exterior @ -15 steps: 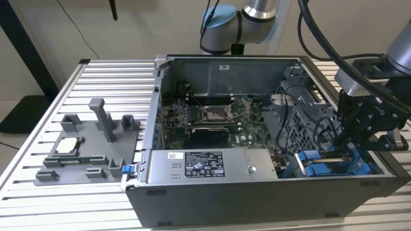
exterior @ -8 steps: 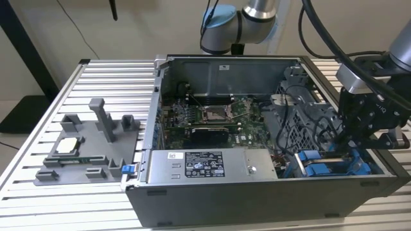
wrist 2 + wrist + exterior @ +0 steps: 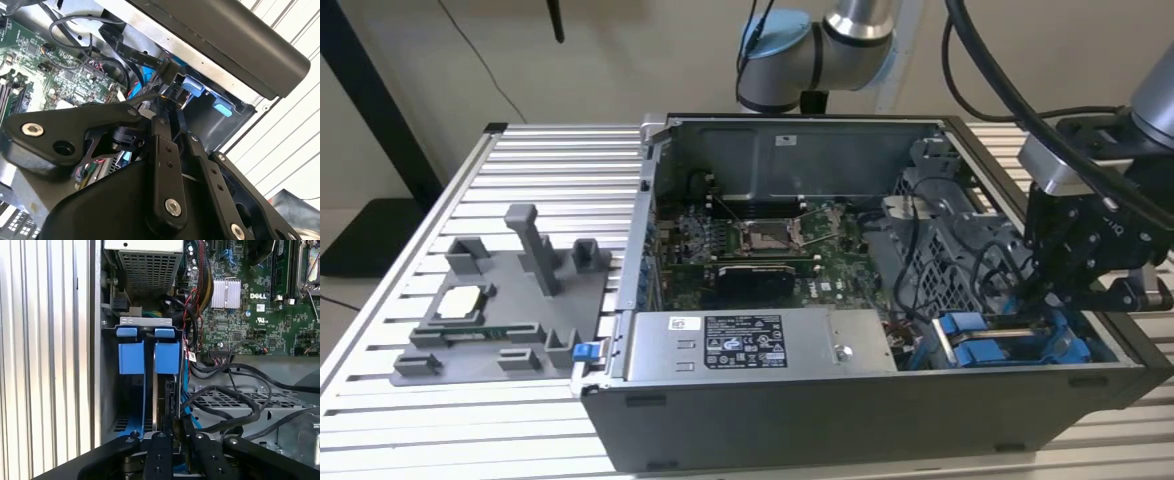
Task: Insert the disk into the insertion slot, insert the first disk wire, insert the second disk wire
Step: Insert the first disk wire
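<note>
Disk (image 3: 163, 400) sits in insertion slot (image 3: 131, 360); hand (image 3: 175, 426) narrow, pinching black disk wire (image 3: 167, 71).

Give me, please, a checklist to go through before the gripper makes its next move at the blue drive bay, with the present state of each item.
1. Gripper over the insertion slot: ok, it hangs right above it in the exterior view.
2. Disk fully seated behind the blue tabs: cannot tell.
3. Black cables clear of the gripper: not ok, they lie close beside it in the first wrist view.
4. Something held in the gripper: cannot tell.
5. Computer case open above the bay: ok.
</note>
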Available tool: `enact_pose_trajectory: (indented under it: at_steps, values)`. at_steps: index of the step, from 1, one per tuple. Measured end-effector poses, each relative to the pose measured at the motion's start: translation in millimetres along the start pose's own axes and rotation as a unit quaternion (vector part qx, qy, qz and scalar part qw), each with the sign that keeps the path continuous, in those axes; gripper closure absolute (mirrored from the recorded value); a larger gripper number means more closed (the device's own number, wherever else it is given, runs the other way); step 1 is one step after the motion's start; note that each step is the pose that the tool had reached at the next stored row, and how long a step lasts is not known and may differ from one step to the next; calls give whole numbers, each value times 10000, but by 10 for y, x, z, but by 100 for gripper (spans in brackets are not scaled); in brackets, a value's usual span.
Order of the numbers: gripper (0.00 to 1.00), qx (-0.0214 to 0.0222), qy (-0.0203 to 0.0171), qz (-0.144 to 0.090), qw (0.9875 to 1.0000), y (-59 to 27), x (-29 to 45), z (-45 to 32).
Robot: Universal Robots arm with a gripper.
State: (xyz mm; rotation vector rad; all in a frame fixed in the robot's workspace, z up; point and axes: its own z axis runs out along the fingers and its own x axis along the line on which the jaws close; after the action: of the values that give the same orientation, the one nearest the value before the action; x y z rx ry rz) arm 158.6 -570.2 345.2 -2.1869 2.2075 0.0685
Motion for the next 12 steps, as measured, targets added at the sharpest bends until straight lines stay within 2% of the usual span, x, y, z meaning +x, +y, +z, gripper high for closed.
enact_pose_trajectory:
  at_steps: [12]
  values:
    - [100,7,0,15,10000,5,6,58]
